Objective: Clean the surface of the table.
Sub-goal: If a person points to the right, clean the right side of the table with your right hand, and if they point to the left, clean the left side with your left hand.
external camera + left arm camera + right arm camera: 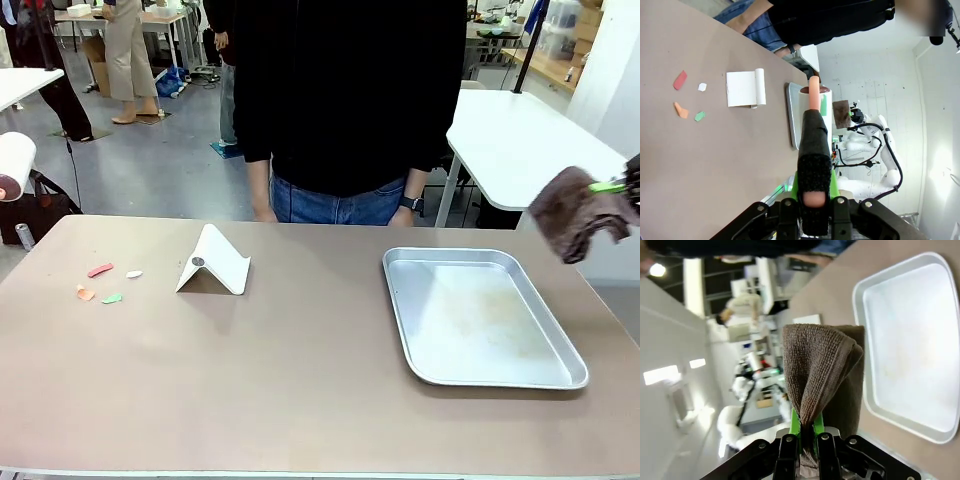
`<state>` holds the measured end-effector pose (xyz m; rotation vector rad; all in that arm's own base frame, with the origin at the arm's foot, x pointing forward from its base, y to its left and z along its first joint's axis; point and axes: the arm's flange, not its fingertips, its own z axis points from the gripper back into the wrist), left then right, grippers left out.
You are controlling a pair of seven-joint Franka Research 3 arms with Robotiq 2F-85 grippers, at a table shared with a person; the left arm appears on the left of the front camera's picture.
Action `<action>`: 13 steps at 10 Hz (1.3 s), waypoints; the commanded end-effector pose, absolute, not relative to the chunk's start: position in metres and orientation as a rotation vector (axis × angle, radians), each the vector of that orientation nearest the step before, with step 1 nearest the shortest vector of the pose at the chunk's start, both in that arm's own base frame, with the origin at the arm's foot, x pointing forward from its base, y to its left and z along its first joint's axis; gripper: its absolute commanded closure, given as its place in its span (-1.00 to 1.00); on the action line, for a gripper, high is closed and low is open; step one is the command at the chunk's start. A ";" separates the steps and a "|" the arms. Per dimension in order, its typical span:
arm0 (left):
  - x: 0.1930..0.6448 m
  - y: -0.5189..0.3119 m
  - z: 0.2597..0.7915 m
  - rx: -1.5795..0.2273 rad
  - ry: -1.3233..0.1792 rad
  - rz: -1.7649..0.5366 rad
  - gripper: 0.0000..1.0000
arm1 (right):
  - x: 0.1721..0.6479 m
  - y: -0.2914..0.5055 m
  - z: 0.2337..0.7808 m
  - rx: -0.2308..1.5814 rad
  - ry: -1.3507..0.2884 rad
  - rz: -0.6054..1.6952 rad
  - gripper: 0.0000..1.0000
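The beige-brown table (300, 390) carries small scraps at its left: red (100, 270), white (134, 274), orange (85, 293) and green (112, 298). The left wrist view looks down on the same scraps (681, 110). My left gripper (814, 197) is shut on the black-wrapped handle of a lint roller (812, 145), held above the table's left end; its white roller head (14, 165) pokes in at the left edge. Off the table's right end, my right gripper (620, 186) (807, 432) is shut on a folded brown cloth (578, 212) (820, 365), raised in the air.
A white folded card stand (212, 265) (745, 88) sits left of centre. A shiny metal tray (400, 262) (910, 340) lies at the right. A person in a black top (340, 100) stands at the far edge. White tables stand behind.
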<state>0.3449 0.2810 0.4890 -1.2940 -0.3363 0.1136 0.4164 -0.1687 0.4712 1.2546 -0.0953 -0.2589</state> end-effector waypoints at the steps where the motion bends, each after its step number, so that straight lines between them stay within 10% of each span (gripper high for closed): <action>1: 0.342 0.280 0.491 -1.297 -0.335 0.101 1.00 | 0.426 -0.202 0.461 1.536 -0.033 -0.261 0.95; 13: 0.342 0.280 0.491 -1.297 -0.335 0.101 1.00 | 0.412 -0.216 0.433 1.600 -0.017 -0.329 0.95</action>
